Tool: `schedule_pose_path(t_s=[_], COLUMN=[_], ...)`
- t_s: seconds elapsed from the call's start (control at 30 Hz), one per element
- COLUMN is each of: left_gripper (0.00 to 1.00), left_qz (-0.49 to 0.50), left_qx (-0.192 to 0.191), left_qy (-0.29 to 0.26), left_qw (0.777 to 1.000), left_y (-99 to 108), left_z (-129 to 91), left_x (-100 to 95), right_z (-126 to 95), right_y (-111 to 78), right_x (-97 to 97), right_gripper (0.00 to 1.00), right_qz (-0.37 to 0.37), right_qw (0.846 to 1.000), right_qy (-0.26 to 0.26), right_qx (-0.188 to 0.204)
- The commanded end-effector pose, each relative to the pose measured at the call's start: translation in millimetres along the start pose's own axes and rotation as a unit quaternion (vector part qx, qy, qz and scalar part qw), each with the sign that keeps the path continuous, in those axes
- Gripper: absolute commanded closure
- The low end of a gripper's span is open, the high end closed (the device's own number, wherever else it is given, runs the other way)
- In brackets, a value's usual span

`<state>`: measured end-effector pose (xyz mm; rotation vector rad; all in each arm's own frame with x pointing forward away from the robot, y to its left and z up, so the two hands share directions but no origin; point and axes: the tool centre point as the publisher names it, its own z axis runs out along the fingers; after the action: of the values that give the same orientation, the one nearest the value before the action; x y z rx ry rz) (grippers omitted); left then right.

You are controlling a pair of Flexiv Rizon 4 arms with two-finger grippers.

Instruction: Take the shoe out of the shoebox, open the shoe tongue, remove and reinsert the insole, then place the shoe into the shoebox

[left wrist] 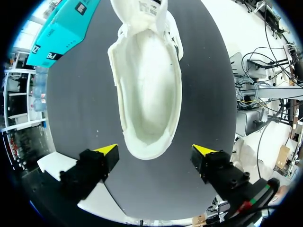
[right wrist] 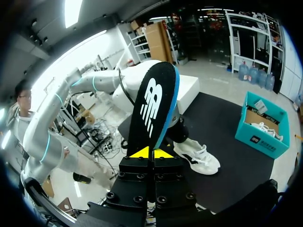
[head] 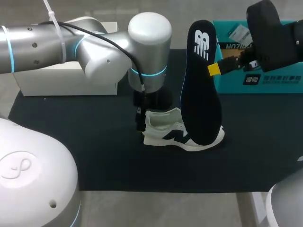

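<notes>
Above the shoe (head: pixel 182 135) on the tabletop (head: pixel 71 142) | insole (head: pixel 201 85) is held clamped in right pincer (head: pixel 215 68) | left pincer (left wrist: pixel 156 150) is spread apart, shoe not gripped | risk: unbraced shoe may be shoved at reinsertion

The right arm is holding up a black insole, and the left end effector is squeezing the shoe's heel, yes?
Not quite. The left end effector is open: in the left wrist view its fingers stand on either side of the heel of the shoe, touching nothing. The right end effector does hold up the black insole.
</notes>
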<state>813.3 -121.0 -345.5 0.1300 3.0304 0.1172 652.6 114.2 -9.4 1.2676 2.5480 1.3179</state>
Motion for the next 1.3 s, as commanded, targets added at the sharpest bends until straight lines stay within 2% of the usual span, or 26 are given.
schedule_pose_path(t_s=[0.03, 0.53, 0.63, 0.77, 1.07, 1.3], left_gripper=[0.00, 0.00, 0.00, 0.00, 0.00, 0.00], left_qz=[0.001, 0.001, 0.013, 0.024, 0.020, 0.001], left_qx=[0.001, 0.001, 0.029, 0.056, 0.063, 0.054], left_qy=[-0.001, -0.001, 0.021, 0.012, 0.004, -0.009], left_qw=[1.000, 1.000, 0.999, 0.998, 0.998, 0.998], left_y=[1, 1, 4, 4, -21, -55], left_z=[0, 0, -16, -33, -45, -47], left_x=[0.5, 0.5, 3.0, 4.8, -9.0, -34.5], right_z=[2, 2, 2, 2, 2, 2], right_y=[3.3, 3.3, 3.3, 3.3, 3.3, 3.3], right_x=[0.0, 0.0, 0.0, 0.0, 0.0, 0.0], right_gripper=[1.00, 1.00, 1.00, 1.00, 1.00, 1.00], right_qz=[0.001, 0.001, 0.001, 0.001, 0.001, 0.001], right_qw=[1.000, 1.000, 1.000, 1.000, 1.000, 1.000], right_qy=[0.000, 0.000, 0.000, 0.000, 0.000, 0.000], right_qx=[0.003, 0.003, 0.003, 0.003, 0.003, 0.003])
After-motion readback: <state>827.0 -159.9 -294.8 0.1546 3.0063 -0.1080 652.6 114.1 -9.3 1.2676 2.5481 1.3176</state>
